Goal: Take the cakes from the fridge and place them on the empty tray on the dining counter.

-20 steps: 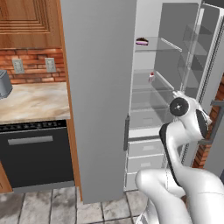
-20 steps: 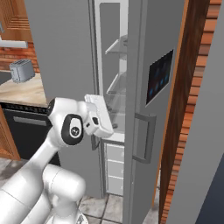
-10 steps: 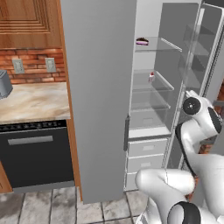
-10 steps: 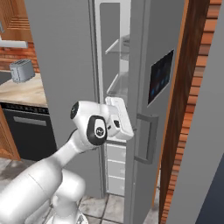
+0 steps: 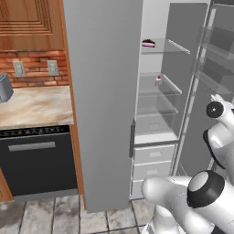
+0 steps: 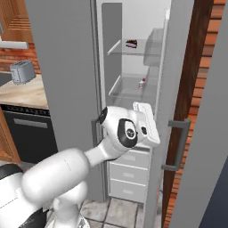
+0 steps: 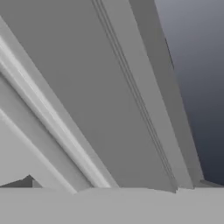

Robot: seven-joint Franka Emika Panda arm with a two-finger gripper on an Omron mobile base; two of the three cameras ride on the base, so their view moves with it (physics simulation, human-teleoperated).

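The dark chocolate-brown wedge of cake (image 5: 148,43) sits near the front edge of the top clear glass shelf (image 5: 157,50) inside the tall plain grey fridge (image 5: 103,100), whose right door hangs open. One shelf down, the small white wedge of cake with a red top (image 5: 158,80) stands toward the middle of that shelf (image 6: 129,91), well apart from the brown one. Both are untouched.

The white arm's hand (image 6: 146,124) is low, above the level of the fridge's white drawers (image 5: 153,167), below both cakes and close to the open door's inner edge. The jaws themselves are hidden from the base cameras; going by their spread setting they stand wide apart, holding nothing.

The risk, as I judge it, is in the climb: the hand camera sits tight against grey door panels, so lifting toward the shelves could knock the door or catch a shelf's front edge. A reach that arrives too high or too fast might push a slice backward or tip it.
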